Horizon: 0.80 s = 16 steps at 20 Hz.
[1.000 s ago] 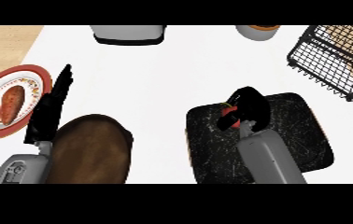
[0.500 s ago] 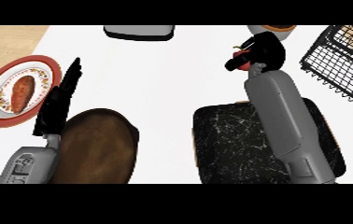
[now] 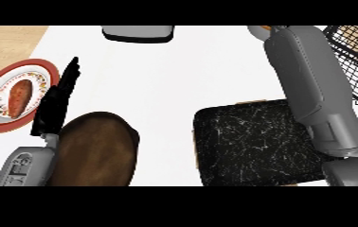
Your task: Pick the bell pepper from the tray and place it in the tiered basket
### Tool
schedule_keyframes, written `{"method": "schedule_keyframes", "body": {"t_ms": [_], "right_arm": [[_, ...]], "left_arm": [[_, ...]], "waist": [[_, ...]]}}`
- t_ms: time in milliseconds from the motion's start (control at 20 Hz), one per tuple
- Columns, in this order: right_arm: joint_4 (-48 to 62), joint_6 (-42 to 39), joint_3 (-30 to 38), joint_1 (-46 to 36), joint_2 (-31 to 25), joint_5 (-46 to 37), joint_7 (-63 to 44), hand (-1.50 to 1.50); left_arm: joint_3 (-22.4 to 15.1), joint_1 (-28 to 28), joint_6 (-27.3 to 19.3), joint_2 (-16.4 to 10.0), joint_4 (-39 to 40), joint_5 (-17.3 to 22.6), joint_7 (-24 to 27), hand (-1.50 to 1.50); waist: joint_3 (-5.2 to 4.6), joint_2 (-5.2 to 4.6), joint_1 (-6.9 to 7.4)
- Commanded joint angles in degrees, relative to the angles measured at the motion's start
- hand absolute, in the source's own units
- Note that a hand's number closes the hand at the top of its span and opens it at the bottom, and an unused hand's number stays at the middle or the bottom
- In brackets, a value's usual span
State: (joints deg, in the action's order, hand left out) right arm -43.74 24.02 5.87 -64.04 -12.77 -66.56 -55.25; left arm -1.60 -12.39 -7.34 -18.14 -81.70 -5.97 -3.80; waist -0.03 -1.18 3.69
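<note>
Black marbled tray [image 3: 255,148] lower right on white tabletop [image 3: 174,89], right forearm [image 3: 304,79] running up beside wire tiered basket [image 3: 344,36] upper right, right hand out of frame, its fingers and the bell pepper's place impossible to tell, left hand [image 3: 59,98] at left beside plate [image 3: 31,64], fingers straight, holding nothing

Black white-veined tray [image 3: 252,145], brown board [image 3: 94,150], red-rimmed patterned plate [image 3: 42,78], black wire basket [image 3: 348,41].

A single camera at the robot's head looks steeply down, close over the white counter [image 3: 174,79], robot at six o'clock.
</note>
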Motion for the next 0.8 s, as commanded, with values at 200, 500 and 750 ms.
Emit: {"method": "schedule_keyframes", "body": {"t_ms": [200,500,750], "right_arm": [[13.53,-3.88,0.77,-12.79,-7.61,-6.06,-1.84,1.50],[17.47,1.44,7.35,-13.23,-11.57,1.07,8.44,1.50],[25.14,2.17,5.65,-12.99,-12.53,-2.01,11.52,1.50]], "left_arm": [[-0.43,1.85,-1.15,1.14,-1.28,-1.52,-0.52,0.00],[0.40,3.89,-1.63,2.20,0.62,-1.82,3.67,0.00],[0.18,3.88,0.48,1.53,-0.50,-1.58,2.11,0.00]], "waist": [[0.00,0.58,-1.45],[0.04,0.42,-1.68],[0.04,0.17,-0.95]]}}
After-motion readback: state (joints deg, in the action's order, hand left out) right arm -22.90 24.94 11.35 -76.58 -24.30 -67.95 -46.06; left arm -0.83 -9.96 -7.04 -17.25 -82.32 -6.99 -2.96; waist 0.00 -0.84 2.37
